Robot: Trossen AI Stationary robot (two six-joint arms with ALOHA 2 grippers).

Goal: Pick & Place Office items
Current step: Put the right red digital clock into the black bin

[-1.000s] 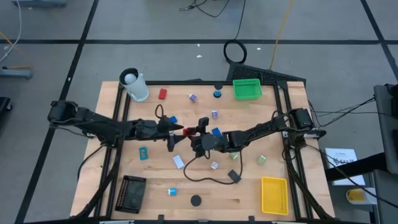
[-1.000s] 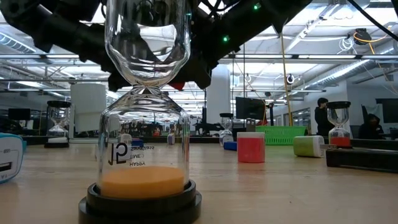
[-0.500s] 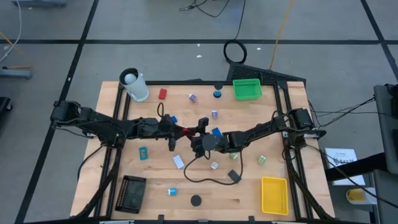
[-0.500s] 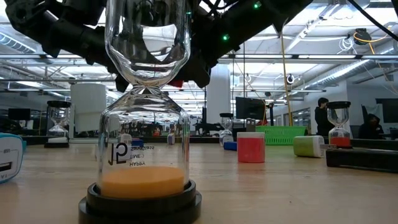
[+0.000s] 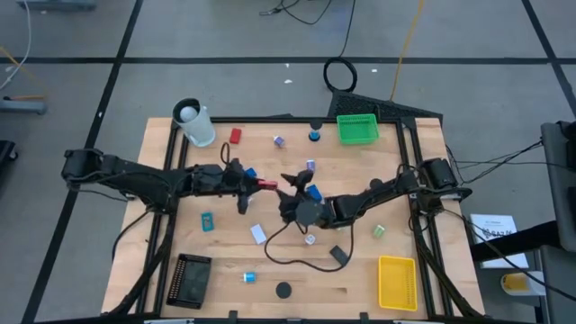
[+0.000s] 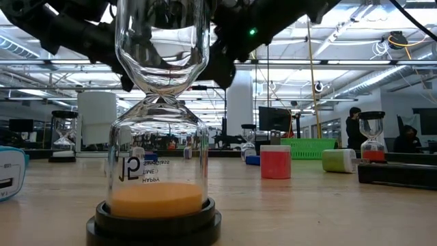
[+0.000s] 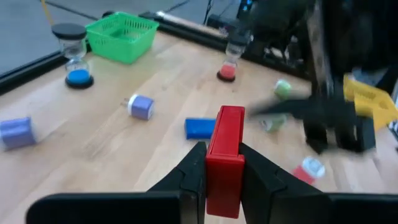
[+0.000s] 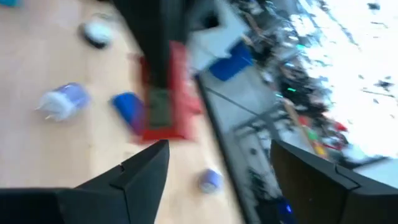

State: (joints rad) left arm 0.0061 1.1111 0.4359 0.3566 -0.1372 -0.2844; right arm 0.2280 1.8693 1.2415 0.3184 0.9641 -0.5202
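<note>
In the low view an hourglass [image 6: 158, 130] with orange sand stands closest, filling the foreground; behind it sit a red block [image 6: 276, 162] and a green tray [image 6: 306, 148] near the table's far edge. Above the middle of the table [image 5: 360, 279], the left gripper [image 7: 222, 163] is clenched on a red block [image 7: 224, 158], its fingers [image 7: 189, 171] pressing both sides. The right gripper [image 5: 292, 184] hangs just beside it with its fingers spread wide, grasping nothing. A blue block [image 7: 200, 128] and a purple piece [image 7: 141, 107] lie on the wood just past the held block. A white cup [image 5: 195, 123] stands at the far left corner, a black tray [image 5: 192, 280] at the near left, a yellow tray [image 5: 397, 282] at the near right. Small pieces lie scattered between them; the near middle edge holds a dark disc [image 5: 283, 291], with a small blue piece just left of it.
</note>
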